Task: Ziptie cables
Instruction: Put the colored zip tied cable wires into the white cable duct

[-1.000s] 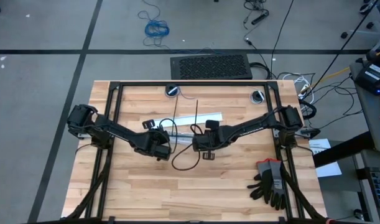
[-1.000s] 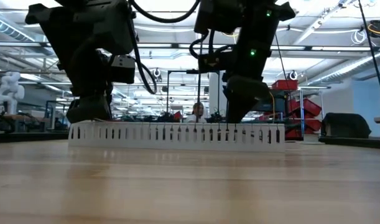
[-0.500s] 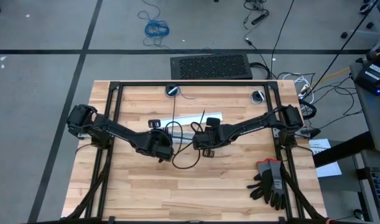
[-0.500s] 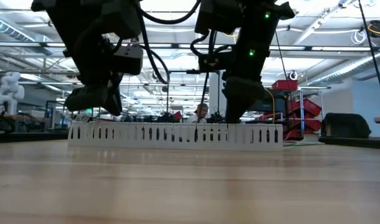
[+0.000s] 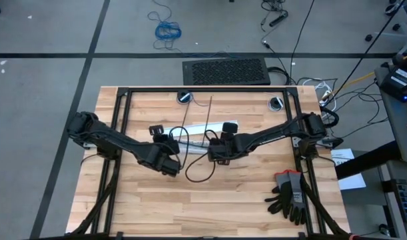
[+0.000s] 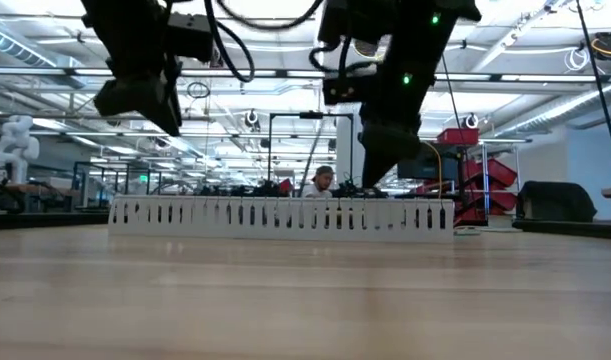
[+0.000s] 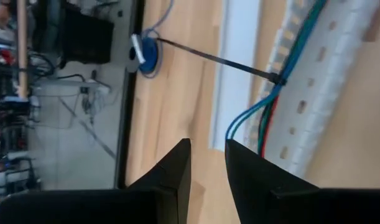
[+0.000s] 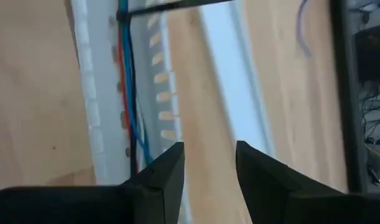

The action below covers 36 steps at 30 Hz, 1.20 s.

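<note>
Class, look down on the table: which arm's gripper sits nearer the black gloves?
The right gripper: the black gloves lie at its side of the table, far from the left gripper.

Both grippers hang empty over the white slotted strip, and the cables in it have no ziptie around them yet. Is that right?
Not quite. A ziptie is already cinched around the cables, as the left wrist view shows. The left gripper and right gripper do hang empty over the white slotted strip.

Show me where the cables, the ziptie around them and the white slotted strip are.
cables [image 7: 283, 71], left wrist view: blue and green wires beside the ziptie head.
ziptie [image 7: 208, 57], left wrist view: middle of its straight black tail.
white slotted strip [image 6: 285, 215], low view: its slotted side wall.
</note>
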Each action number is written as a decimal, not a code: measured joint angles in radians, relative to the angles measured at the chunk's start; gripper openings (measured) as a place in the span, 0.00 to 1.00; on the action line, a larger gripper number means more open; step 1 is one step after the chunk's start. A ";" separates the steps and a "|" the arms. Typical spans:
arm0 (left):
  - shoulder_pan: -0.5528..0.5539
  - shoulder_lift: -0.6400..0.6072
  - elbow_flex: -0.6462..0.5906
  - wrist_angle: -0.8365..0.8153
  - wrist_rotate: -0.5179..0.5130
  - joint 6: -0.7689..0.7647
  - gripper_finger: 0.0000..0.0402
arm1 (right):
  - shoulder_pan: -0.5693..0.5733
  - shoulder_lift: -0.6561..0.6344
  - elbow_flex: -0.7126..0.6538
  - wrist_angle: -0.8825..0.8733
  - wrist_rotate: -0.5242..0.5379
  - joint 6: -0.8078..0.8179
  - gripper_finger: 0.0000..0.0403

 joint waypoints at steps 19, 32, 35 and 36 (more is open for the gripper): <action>0.164 -0.005 -0.332 0.534 0.148 0.091 0.23 | 0.107 -0.164 0.000 -0.095 0.015 0.111 0.33; 0.133 -0.040 -0.254 0.594 0.357 0.105 0.15 | 0.158 -0.166 0.000 -0.147 0.096 0.166 0.33; 0.111 -0.092 -0.198 0.598 0.344 0.116 0.14 | 0.158 -0.166 0.000 -0.153 0.095 0.166 0.33; 0.105 -0.101 -0.181 0.598 0.341 0.127 0.14 | 0.157 -0.166 0.000 -0.156 0.095 0.166 0.33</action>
